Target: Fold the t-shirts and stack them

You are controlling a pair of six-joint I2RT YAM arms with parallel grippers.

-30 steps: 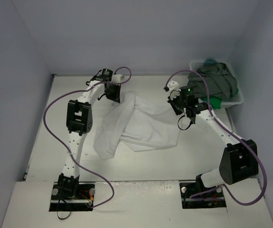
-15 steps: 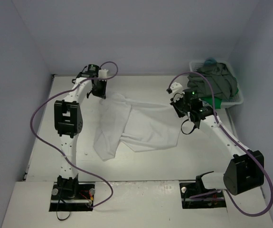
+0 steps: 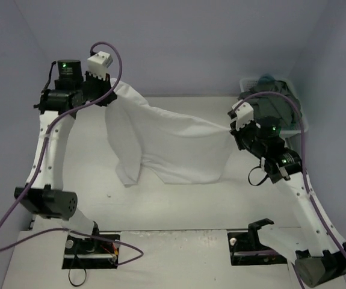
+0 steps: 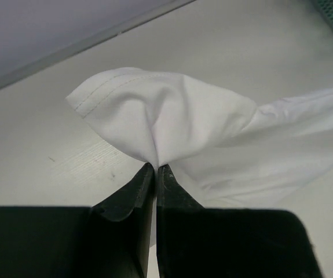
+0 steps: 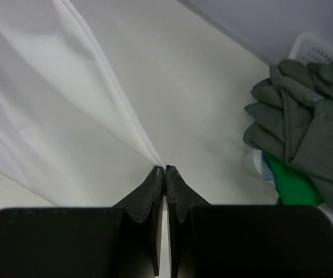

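Now the white t-shirt [image 3: 176,141] is off the table [image 3: 179,201] along its upper edge. A second ago it lay loosely spread out on the table with both grippers low at its far side; since then the arms have risen and drawn apart, and the cloth hangs stretched like a sheet between them. Its lower left corner sags toward the table, and may still be touching it. The left gripper [image 3: 109,90] is clenched on one corner high at the far left, and the right gripper [image 3: 233,127] is clamped on the opposite edge, lower and close to the basket [image 3: 305,125]. That suggests the shirt is being spread for laying flat, with folding itself not yet begun and nothing stacked. The overhead view gives the whole span and the uneven height of the two ends. The left wrist view shows a stitched hem corner bunched just above shut jaws. The right wrist view shows taut pleats running into its closed tips. It also shows what the arm partly masks from above: the dark grey t-shirt [image 5: 305,145] draped over the basket rim, with a green t-shirt [image 5: 291,182] beneath it.
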